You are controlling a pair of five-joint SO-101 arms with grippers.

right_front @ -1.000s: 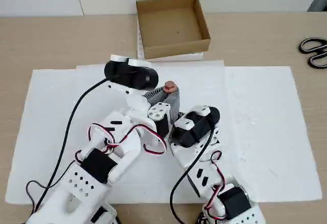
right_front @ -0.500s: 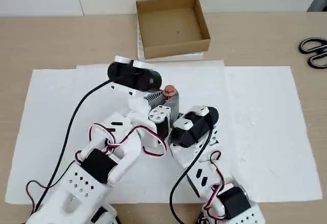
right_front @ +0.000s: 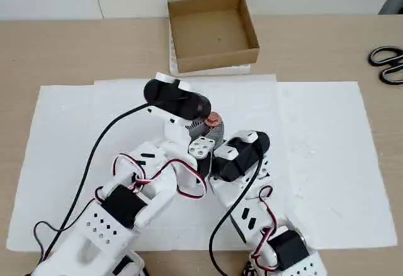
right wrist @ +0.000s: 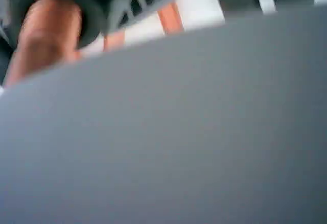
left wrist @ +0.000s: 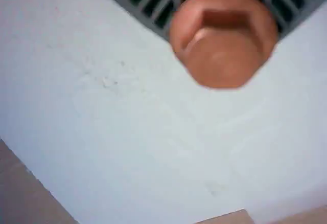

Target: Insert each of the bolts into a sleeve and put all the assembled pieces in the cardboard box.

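The left gripper [right_front: 208, 126] is clenched on the copper bolt [left wrist: 223, 37], held over the white sheet [right_front: 315, 150] short of the cardboard box [right_front: 213, 31], its arm stretched forward. Just beside it crouches the right arm [right_front: 241, 155]; its grip cannot be told.

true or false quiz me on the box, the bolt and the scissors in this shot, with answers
1. The cardboard box is empty. True.
2. The scissors lie inside the box. False: they lie on the bare table, at the right edge of the high view.
3. The bolt has a copper-coloured head. True.
4. The bolt is already in the box. False: it is where the two arms meet, over the white sheet.
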